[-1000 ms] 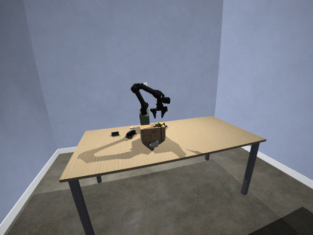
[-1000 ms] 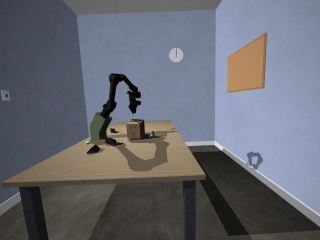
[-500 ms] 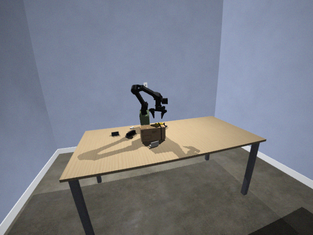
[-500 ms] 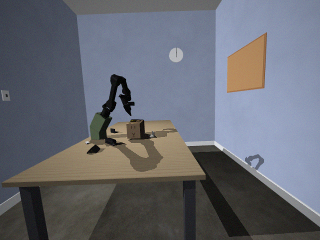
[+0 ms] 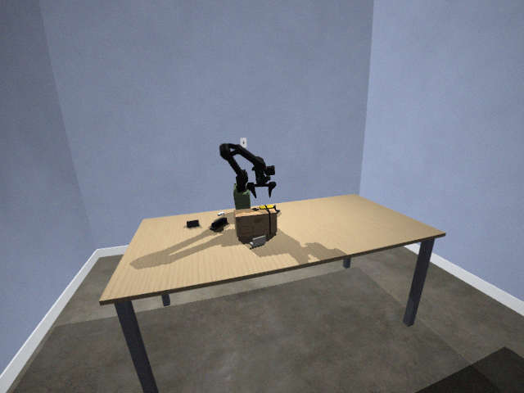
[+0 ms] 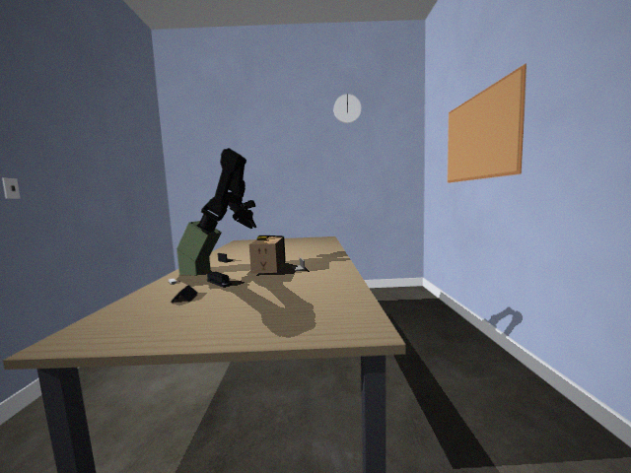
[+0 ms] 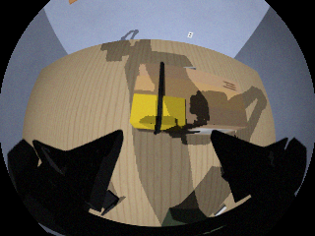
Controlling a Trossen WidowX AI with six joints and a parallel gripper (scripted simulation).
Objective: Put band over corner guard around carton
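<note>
A brown carton (image 5: 255, 223) stands on the table in front of the arm's green base (image 5: 241, 196). A yellow corner guard (image 5: 268, 207) sits on its far top edge. A thin black band (image 5: 268, 221) runs down the carton's front face and over the guard. In the wrist view the band (image 7: 159, 94) crosses the middle of the yellow guard (image 7: 156, 112) in a straight line. My gripper (image 5: 262, 189) hangs open and empty above and behind the carton, touching nothing. It also shows in the exterior view (image 6: 247, 219), up and left of the carton (image 6: 266, 255).
A small grey bracket (image 5: 257, 241) lies just in front of the carton. Two black objects (image 5: 219, 223) (image 5: 192, 223) and a small white piece (image 5: 220, 213) lie left of it. The table's far edge is just behind the arm's base.
</note>
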